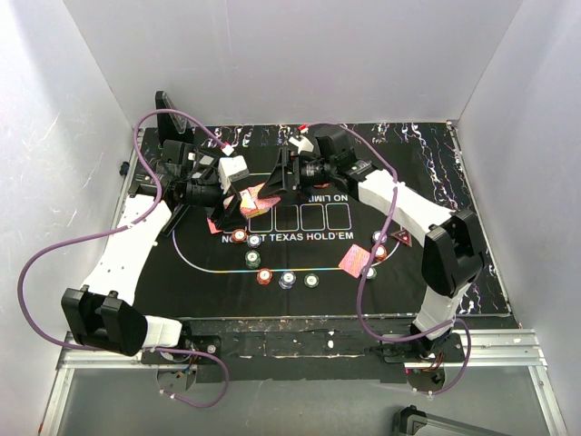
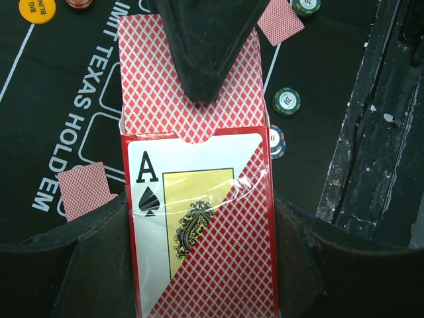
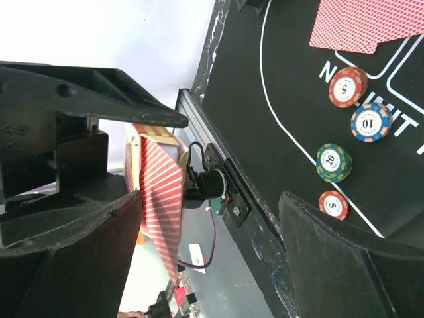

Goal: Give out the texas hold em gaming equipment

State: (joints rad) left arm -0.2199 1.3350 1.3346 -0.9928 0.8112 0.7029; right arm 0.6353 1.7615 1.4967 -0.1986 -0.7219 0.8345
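Observation:
My left gripper (image 2: 199, 228) is shut on the sides of an open card box (image 2: 199, 218) printed with an ace of spades. Red-backed cards (image 2: 152, 79) stick out of its top. In the top view the left gripper (image 1: 238, 202) holds it above the mat, left of centre. My right gripper (image 1: 277, 182) is open wide. One of its fingers (image 2: 205, 46) lies on the top card's back, and the cards' edge (image 3: 159, 199) sits by that finger. Single cards (image 1: 356, 261) (image 1: 218, 223) lie face down on the mat. Chips (image 1: 264, 275) (image 1: 379, 252) and a dark-red triangle marker (image 1: 400, 238) lie along the white line.
The black printed mat (image 1: 436, 182) covers the table between white walls. A yellow disc (image 2: 37, 9) lies at the far side of the left wrist view. A metal rail (image 1: 508, 343) runs along the near edge. Purple cables loop beside both arms.

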